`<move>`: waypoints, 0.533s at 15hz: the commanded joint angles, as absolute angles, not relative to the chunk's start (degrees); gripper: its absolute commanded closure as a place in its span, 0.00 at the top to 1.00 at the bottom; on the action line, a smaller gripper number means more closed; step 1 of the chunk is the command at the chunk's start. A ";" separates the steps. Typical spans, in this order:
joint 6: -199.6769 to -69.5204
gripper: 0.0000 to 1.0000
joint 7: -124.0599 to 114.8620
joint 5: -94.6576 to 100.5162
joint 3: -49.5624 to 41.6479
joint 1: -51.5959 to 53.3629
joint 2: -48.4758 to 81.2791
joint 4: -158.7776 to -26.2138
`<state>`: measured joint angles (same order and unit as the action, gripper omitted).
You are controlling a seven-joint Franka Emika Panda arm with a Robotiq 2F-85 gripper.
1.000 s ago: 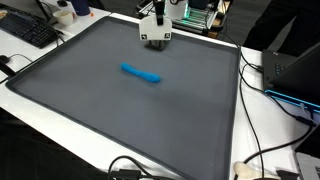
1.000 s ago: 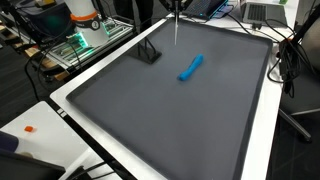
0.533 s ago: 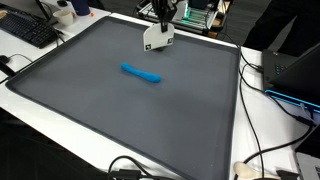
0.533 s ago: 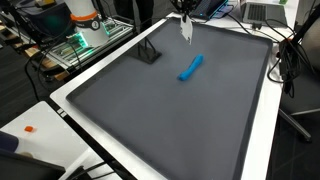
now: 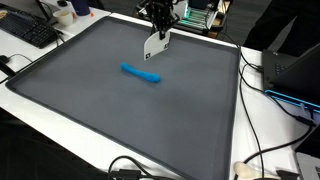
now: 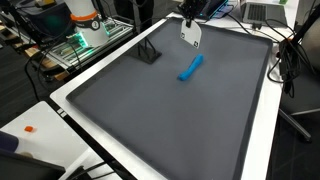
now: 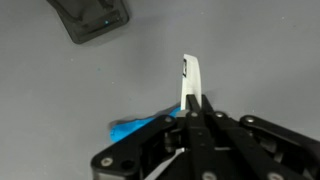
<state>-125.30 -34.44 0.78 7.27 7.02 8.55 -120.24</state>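
My gripper (image 7: 190,104) is shut on the upper edge of a thin white plate (image 7: 188,78), seen edge-on in the wrist view. In both exterior views the white plate (image 5: 155,45) (image 6: 190,35) hangs tilted from the gripper (image 5: 160,26) (image 6: 187,17) above the far part of the grey mat (image 5: 120,110). A blue stick-shaped object (image 5: 141,73) (image 6: 191,67) lies flat on the mat just below and nearer than the plate; its end (image 7: 135,127) shows beside my fingers. A small black stand (image 6: 150,52) (image 7: 90,18) sits on the mat off to one side.
The mat (image 6: 170,120) lies on a white table (image 6: 60,100). A keyboard (image 5: 25,30) and cables (image 5: 265,150) lie along the edges. A laptop (image 6: 260,12) and lab gear (image 6: 85,30) stand beyond the mat. A small orange piece (image 6: 30,128) rests on the table rim.
The gripper has turned the white plate, which now hangs tilted and shows its face in one exterior view instead of its edge, closer over the blue object. The blue object stayed put.
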 commanded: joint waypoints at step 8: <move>-125.11 0.01 -30.80 -0.17 6.61 7.92 9.92 -118.80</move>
